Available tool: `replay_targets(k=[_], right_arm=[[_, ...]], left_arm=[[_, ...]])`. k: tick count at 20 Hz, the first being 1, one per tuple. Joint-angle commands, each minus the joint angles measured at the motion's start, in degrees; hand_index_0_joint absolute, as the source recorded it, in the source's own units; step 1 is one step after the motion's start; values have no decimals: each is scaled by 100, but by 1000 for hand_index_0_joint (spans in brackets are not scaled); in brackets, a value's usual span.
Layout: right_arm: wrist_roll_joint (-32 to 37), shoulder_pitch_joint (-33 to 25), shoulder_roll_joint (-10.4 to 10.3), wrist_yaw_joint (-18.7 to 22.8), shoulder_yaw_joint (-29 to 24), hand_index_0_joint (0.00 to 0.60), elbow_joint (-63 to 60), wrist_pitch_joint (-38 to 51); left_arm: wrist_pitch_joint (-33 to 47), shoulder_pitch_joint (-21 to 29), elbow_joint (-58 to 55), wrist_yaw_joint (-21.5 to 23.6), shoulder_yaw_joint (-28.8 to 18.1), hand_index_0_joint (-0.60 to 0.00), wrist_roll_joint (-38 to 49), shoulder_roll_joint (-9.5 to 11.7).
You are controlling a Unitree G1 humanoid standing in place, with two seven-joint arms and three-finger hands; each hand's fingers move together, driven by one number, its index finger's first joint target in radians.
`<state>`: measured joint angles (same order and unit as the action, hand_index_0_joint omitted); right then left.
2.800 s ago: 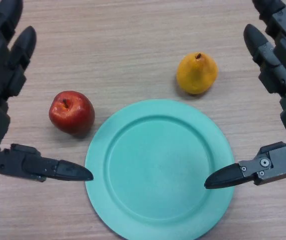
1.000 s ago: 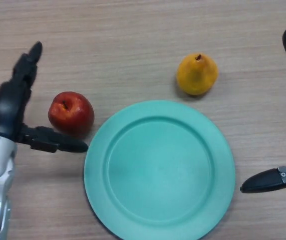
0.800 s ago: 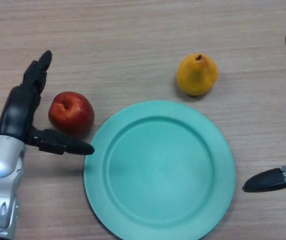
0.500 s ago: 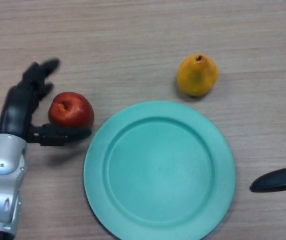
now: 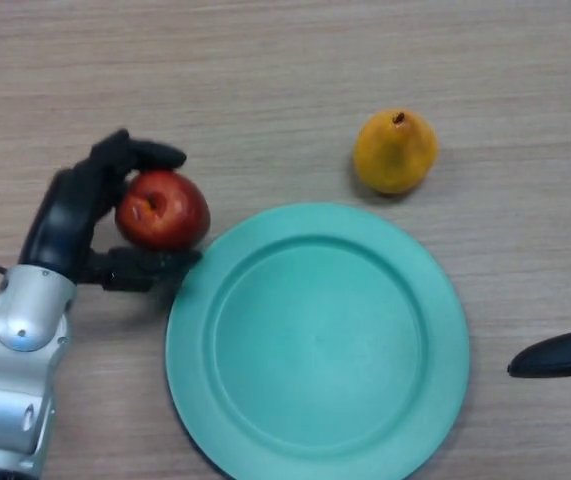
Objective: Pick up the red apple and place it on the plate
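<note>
The red apple (image 5: 165, 210) sits just left of the green plate (image 5: 317, 340), close to its upper-left rim. My left hand (image 5: 73, 215) is wrapped round the apple: fingers curl over its far side and the thumb lies along its near side. I cannot tell whether the apple is lifted off the table. Only one fingertip of my right hand (image 5: 560, 355) shows at the right edge, beside the plate.
A yellow pear (image 5: 394, 151) stands on the wooden table beyond the plate's upper-right rim.
My left hand came in from the left, closed its fingers and thumb round the apple, and the apple shifted slightly right. My right hand drew back toward the right edge.
</note>
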<state>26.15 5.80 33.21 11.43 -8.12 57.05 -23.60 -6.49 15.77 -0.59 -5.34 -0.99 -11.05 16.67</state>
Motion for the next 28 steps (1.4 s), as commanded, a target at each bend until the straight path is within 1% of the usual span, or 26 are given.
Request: replay_targets(k=[1,2,3,4,5,6,7,8,9,11,13,16,18,19,21,23,24,25,26,27,28], right_arm=[[82,-52,316,313,-335,100,295,993],[131,-53,406,391,-325,250,295,1016],[205,-48,583,533,-294,151,295,1069],[356,-52,939,819,-221,0,295,1159],[364,-62,980,856,-195,0,295,1151],[344,-87,987,871,-165,0,295,1133],[339,-101,989,878,-152,0,295,1141],[337,-59,980,879,-149,0,295,1162],[274,-22,945,902,-125,0,295,1186],[275,152,917,952,-84,0,295,1363],[324,297,1051,1040,-131,0,295,1591],[462,454,1110,1049,-328,0,295,1681],[404,544,1082,1054,-346,0,295,1705],[305,603,1083,1066,-302,0,295,1746],[258,765,1164,1110,-285,0,295,1948],[261,789,1179,1110,-307,0,295,1993],[270,798,1189,1106,-333,0,295,2022],[296,787,1197,1087,-370,0,295,2012],[372,691,1128,952,-502,0,295,1844],[367,659,1014,830,-577,0,295,1746],[247,581,852,711,-591,0,295,1625]], left_arm=[[229,12,-736,193,-522,-600,-119,191],[152,-60,-957,166,-514,-600,-105,170],[-39,-212,-1401,65,-448,-600,-136,137],[-677,-595,-2536,-243,-304,-600,-27,-66],[-739,-766,-2860,-308,-82,-600,-137,-133],[-761,-970,-3061,-445,149,-600,-319,-177],[-702,-1184,-3194,-471,346,-600,-507,-269],[-465,-1355,-3159,-523,560,-600,-826,-269],[-471,-1527,-3163,-607,712,-600,-995,-343],[-531,-1748,-3226,-680,865,-600,-1005,-469],[-521,-1855,-3195,-644,1041,-600,-1072,-506],[-426,-1930,-3016,-644,1245,-600,-1229,-489],[-235,-1977,-2982,-630,1266,-600,-1250,-462],[-63,-1958,-2911,-532,1274,-600,-1303,-471],[-76,-1979,-2914,-504,1283,-600,-1167,-546],[-82,-1966,-2911,-478,1291,-400,-1144,-553],[-43,-1942,-2884,-409,1301,-250,-1184,-549],[-7,-1936,-2859,-319,1313,-151,-1334,-527],[15,-1947,-2845,-179,1334,-1,-1786,-467],[6,-1962,-2863,-184,1315,0,-1897,-471],[28,-1971,-2836,-191,1310,0,-2020,-464]])
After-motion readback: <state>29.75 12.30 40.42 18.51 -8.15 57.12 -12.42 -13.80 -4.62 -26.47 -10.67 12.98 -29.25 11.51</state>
